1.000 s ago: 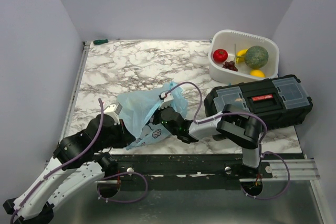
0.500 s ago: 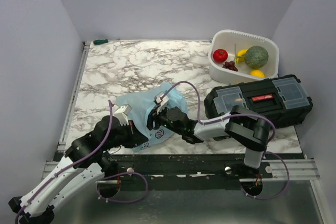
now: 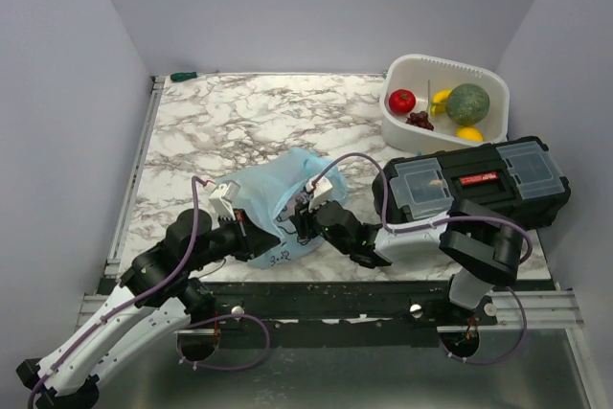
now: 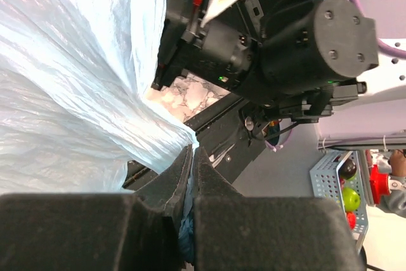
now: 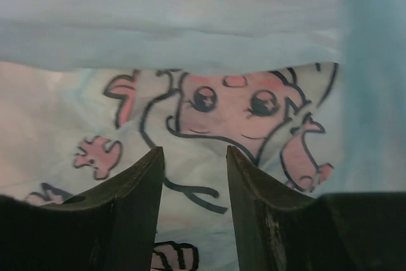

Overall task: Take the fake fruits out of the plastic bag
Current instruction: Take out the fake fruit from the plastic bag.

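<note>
Five fake fruits [image 3: 466, 101] sit in one white tub [image 3: 436, 62] at the counter's [image 3: 220, 122] far right corner: one red tomato [image 3: 402, 101], one yellow banana [image 3: 441, 98], one green melon [image 3: 470, 105], one citrus [image 3: 469, 133] and one grape bunch [image 3: 420, 121]. Only the top view shows them. One plastic bag [image 3: 268, 193] lies crumpled near the front edge between the two arms, left of one black toolbox [image 3: 469, 184]. The left wrist view shows the left gripper [image 4: 192, 150], its jaws pressed together on a fold of the bag's edge. The right wrist view shows the bag's cartoon print [image 5: 235, 109], with the right gripper [image 5: 193, 153] facing it, jaws apart.
</note>
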Available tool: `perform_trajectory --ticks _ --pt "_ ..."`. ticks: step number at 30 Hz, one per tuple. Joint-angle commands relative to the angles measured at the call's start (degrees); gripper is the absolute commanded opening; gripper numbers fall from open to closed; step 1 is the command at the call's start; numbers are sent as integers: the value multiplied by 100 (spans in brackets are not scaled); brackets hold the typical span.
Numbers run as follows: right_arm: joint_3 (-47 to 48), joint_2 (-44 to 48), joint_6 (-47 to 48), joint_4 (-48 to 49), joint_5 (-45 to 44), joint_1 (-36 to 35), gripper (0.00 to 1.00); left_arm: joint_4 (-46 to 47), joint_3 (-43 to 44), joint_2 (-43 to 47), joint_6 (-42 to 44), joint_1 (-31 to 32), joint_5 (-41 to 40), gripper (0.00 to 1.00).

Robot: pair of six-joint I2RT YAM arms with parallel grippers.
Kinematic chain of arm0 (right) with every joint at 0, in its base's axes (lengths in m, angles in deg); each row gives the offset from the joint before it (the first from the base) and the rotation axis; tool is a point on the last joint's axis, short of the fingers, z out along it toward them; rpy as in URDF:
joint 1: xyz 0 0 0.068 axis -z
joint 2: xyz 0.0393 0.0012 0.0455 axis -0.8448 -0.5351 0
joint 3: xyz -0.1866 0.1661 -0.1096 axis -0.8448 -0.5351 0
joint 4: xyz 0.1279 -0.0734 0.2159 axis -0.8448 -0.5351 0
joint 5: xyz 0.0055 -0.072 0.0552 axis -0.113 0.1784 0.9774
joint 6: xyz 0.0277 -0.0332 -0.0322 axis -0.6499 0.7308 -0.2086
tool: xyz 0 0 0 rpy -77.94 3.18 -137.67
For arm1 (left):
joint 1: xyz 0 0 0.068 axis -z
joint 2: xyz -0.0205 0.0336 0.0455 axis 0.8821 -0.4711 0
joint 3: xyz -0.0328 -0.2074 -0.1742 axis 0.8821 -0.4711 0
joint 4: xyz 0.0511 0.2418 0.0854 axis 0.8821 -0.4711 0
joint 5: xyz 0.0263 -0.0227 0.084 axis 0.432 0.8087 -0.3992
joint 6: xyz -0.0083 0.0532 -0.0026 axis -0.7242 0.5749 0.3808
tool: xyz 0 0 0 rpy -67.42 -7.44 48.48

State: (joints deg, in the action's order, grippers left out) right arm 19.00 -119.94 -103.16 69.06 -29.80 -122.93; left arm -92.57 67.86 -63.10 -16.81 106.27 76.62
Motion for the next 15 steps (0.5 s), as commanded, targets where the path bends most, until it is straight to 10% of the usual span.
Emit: perform_trajectory --ticks 1,15 --pt "-136 -313 -216 -162 -734 31 46 64 -130 112 -32 18 -130 0" --pt "1191 -1794 33 1425 -1786 67 58 10 162 -249 28 19 167 0"
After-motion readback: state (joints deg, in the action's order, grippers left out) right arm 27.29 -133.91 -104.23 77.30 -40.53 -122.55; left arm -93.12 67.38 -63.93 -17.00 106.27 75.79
